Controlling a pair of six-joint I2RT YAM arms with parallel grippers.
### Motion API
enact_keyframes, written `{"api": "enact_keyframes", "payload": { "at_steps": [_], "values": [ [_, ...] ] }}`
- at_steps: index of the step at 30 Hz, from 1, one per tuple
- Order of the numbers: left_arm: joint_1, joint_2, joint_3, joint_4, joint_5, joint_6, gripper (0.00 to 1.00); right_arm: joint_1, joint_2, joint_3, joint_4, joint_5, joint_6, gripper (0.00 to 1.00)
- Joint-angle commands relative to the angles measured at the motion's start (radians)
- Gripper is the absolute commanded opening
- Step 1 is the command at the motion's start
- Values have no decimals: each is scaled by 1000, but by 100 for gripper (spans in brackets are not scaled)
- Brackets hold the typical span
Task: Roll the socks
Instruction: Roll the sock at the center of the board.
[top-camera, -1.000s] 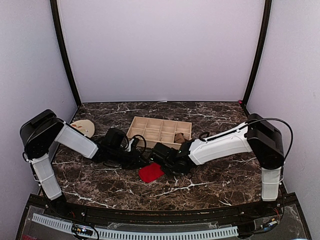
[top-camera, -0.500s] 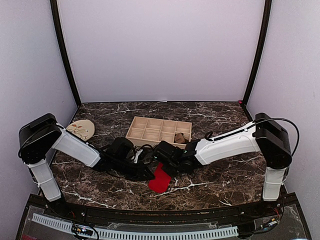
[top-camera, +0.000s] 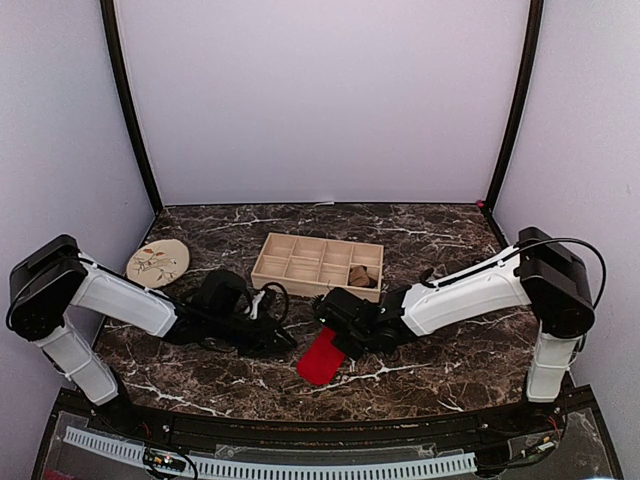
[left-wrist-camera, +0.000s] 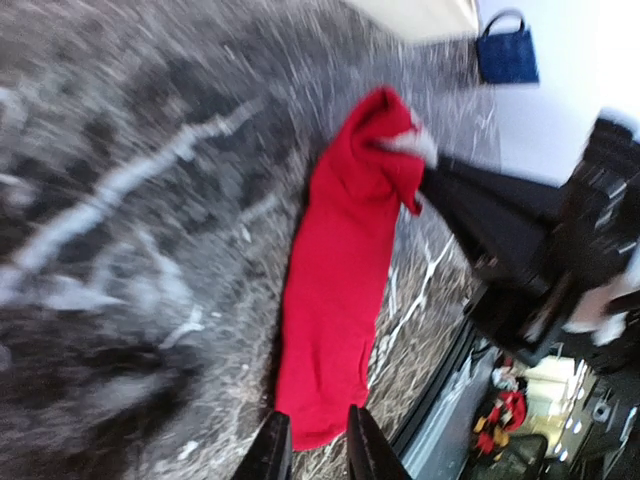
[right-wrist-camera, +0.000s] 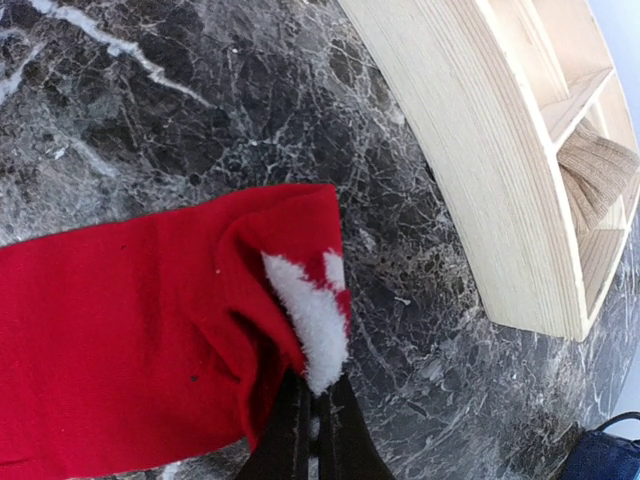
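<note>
Red sock (top-camera: 322, 358) lies on the marble table (top-camera: 440, 360) near the front centre, between the two wrists and a little in front of the wooden divided tray (top-camera: 265, 262), not touching it. In the left wrist view the sock is stretched out flat and long, one end at my left fingertips (left-wrist-camera: 272, 455), the other end lifted slightly off the table. That view is motion-blurred. Left jaws stand narrow, with the sock's near end right at the gap. I cannot tell whether they pinch the fabric or only sit over it. Right jaws are closed tight on the sock's far end. The right wrist view shows the fingertips (right-wrist-camera: 300, 425) pressed together on a folded-over edge with white lining (right-wrist-camera: 305, 320) showing. The fabric bunches into a small fold at that grip, and the rest of the sock spreads flat away to the left of that view. Tan sock (right-wrist-camera: 600, 170) sits as a bundle inside a tray compartment at the right end of the front row (top-camera: 358, 277), well apart from both jaws. A round beige patterned disc (top-camera: 157, 262) lies on the table at far left, beside the left arm
</note>
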Motion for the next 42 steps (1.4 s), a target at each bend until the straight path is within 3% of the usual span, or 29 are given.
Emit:
{"api": "enact_keyframes", "payload": {
  "at_steps": [1,8,15,42],
  "values": [
    [77,-58,-55,78,13,-110,25,7,-37,-26,58,9,-7,0],
    [143,118,59,274,239,-260,32,15,-27,-23,85,19,-32,0],
    [162,252,139,412,345,-426,35,24,-20,-20,113,36,-46,0],
    [198,391,232,358,404,-558,44,52,34,34,123,54,-76,0]
  ]
}}
